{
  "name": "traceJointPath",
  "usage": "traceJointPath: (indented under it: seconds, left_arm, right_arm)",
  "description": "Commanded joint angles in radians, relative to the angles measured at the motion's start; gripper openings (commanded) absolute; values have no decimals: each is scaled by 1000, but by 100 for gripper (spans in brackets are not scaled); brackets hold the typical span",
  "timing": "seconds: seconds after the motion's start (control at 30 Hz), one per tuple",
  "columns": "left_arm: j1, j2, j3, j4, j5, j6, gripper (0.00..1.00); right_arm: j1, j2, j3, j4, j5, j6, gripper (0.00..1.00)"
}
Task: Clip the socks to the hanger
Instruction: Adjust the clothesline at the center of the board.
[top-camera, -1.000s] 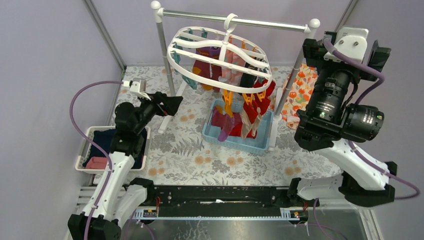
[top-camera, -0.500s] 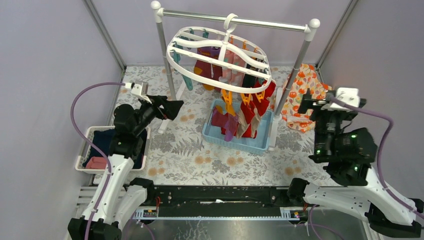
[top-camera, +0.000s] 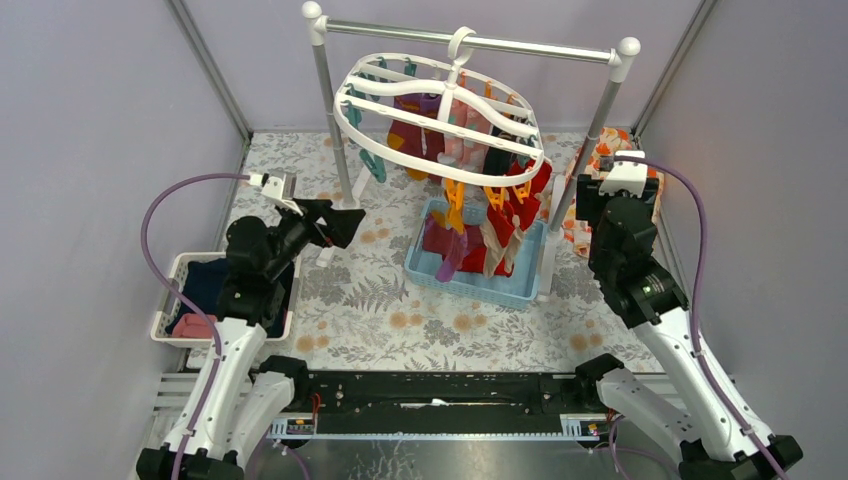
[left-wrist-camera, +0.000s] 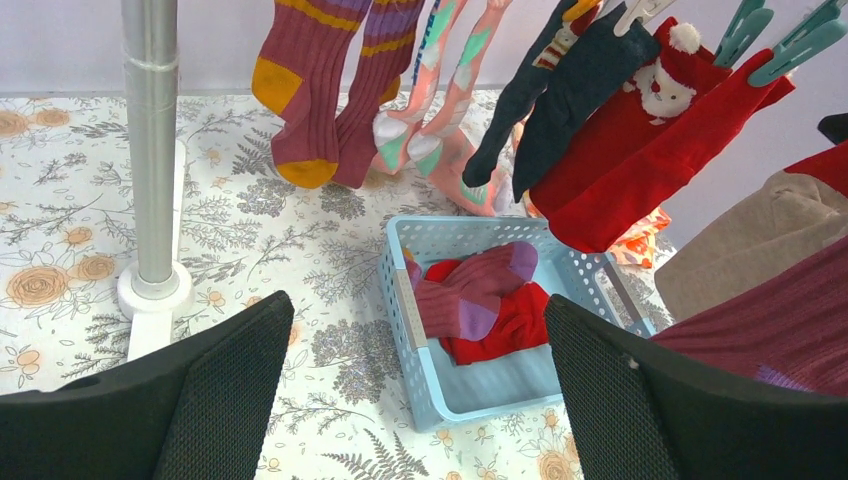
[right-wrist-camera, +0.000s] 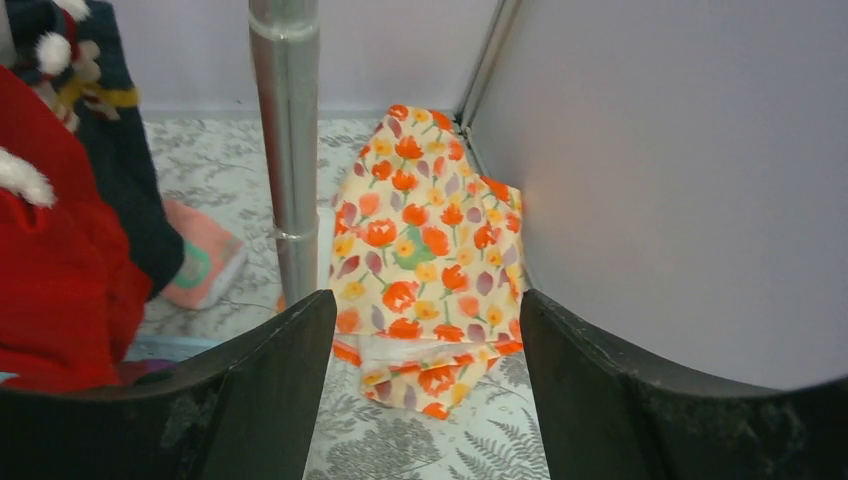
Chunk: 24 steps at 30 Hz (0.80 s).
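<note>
The hanger (top-camera: 442, 108) hangs by its hook from the top bar of the rack (top-camera: 326, 110) at the 12 o'clock side of the table, and the socks (left-wrist-camera: 618, 172) clipped to it dangle in red, maroon, navy, pink and beige above a light blue basket (top-camera: 519, 289). More socks, red and maroon with purple toes (left-wrist-camera: 478, 303), lie loose inside that basket. The left gripper (top-camera: 338, 222) hovers at about 9 o'clock from the basket and faces it. Its claw is released, with the two dark fingers (left-wrist-camera: 205, 395) spread wide and nothing between them. The right gripper (right-wrist-camera: 425, 300) sits at about 3 o'clock from the basket, just beyond the rack's right pole. It is likewise released and empty, and it looks down on an orange floral cloth (right-wrist-camera: 425, 235) bunched in the 2 o'clock corner against the wall. At 8 o'clock, beside the left arm, a white tray (top-camera: 163, 321) holds navy and pink cloth.
</note>
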<state>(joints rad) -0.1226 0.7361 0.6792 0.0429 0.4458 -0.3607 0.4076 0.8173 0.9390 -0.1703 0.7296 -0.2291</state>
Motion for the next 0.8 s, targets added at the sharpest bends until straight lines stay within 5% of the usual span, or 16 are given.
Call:
traceJointPath:
  seconds: [0.0,0.1,0.27,0.5,0.77]
  left_arm:
    - [6,13,-2,-8,24,13,99]
    - [6,10,-3,-14,22,16,99]
    - [5,3,-9,-29,13,23,99]
    - [2,7,-8,-30,17,23,99]
    - [1,5,-8,-34,13,26,99]
  right_arm:
    - [-20,-17,4,41,-121,123,68]
    - [-86,13,-73,94,-249,248,46]
    - [-326,70,-143,155,-538,402,32]
    - [-458,182,-167,319,-762,518,27]
    - [-470,236,-214,430,-983,592,16]
